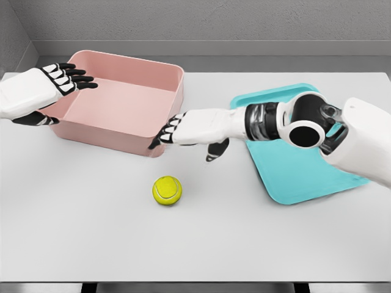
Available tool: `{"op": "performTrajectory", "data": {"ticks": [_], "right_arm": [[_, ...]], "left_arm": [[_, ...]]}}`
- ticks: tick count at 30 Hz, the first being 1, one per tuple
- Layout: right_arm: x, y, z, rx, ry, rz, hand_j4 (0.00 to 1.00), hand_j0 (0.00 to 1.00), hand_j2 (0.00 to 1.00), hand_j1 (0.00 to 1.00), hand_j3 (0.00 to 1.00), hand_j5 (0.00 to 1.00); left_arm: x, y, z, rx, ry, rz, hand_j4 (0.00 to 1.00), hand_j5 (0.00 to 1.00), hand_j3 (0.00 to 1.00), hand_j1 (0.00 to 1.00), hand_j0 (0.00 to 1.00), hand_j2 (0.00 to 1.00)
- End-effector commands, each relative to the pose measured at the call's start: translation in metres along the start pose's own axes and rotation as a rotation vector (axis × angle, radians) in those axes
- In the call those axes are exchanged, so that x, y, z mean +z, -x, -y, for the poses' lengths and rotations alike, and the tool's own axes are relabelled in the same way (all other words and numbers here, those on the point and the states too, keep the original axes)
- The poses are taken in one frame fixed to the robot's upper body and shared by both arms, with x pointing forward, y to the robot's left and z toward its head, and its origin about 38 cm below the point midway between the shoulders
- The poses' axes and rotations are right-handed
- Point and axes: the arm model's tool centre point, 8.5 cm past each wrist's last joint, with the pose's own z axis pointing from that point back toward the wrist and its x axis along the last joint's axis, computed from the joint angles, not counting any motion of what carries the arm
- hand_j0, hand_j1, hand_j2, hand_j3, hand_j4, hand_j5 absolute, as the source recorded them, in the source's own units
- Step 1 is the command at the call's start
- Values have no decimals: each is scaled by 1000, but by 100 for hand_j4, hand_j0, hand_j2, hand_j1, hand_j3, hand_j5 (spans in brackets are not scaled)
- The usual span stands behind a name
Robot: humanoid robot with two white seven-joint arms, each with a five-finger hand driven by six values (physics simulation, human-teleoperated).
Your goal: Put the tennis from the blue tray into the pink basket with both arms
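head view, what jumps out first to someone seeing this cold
The yellow-green tennis ball lies alone on the white table, front of centre, outside both containers. Behind it, the right hand stretches from over the flat blue tray to the near corner of the pink plastic basket, while the left hand hovers open at the basket's left edge.

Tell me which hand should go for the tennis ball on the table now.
Left, probably. The right hand hangs open just above and right of the tennis ball, which lies on the table outside both containers. The left hand is open over the pink basket, where the ball is to go.
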Motion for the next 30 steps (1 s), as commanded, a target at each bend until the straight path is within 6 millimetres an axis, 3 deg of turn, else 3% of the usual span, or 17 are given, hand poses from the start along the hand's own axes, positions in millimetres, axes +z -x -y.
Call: {"op": "performTrajectory", "data": {"ticks": [1,3,5,7,13,20,27,28,30], "right_arm": [[23,10,14,33,47,-16,100,100,100,100,100,100],[31,15,12,33,45,-36,100,100,100,100,100,100],[67,36,11,19,65,-129,100,100,100,100,100,100],[102,54,-5,-23,71,-218,100,100,100,100,100,100],[176,79,-30,-68,77,-377,100,100,100,100,100,100],[204,102,-56,-114,57,-422,100,100,100,100,100,100],[206,101,-56,-111,55,-422,100,100,100,100,100,100],[211,102,-53,-110,62,-432,100,100,100,100,100,100],[222,102,-51,-99,74,-444,100,100,100,100,100,100]], "left_arm": [[0,-5,-6,-10,-6,18,100,100,100,100,100,100],[-6,-31,1,-14,41,87,100,100,100,100,100,100],[-10,-49,7,-11,72,138,100,100,100,100,100,100],[-12,-58,10,-6,83,163,100,100,100,100,100,100],[-22,-79,22,25,97,216,100,100,100,100,100,100],[-51,-113,49,83,69,287,100,100,100,100,100,100],[-65,-126,63,-30,127,316,100,100,100,100,100,100],[-77,-136,63,-43,123,352,100,100,100,100,100,100],[-81,-142,65,-54,124,365,100,100,100,100,100,100]]}}
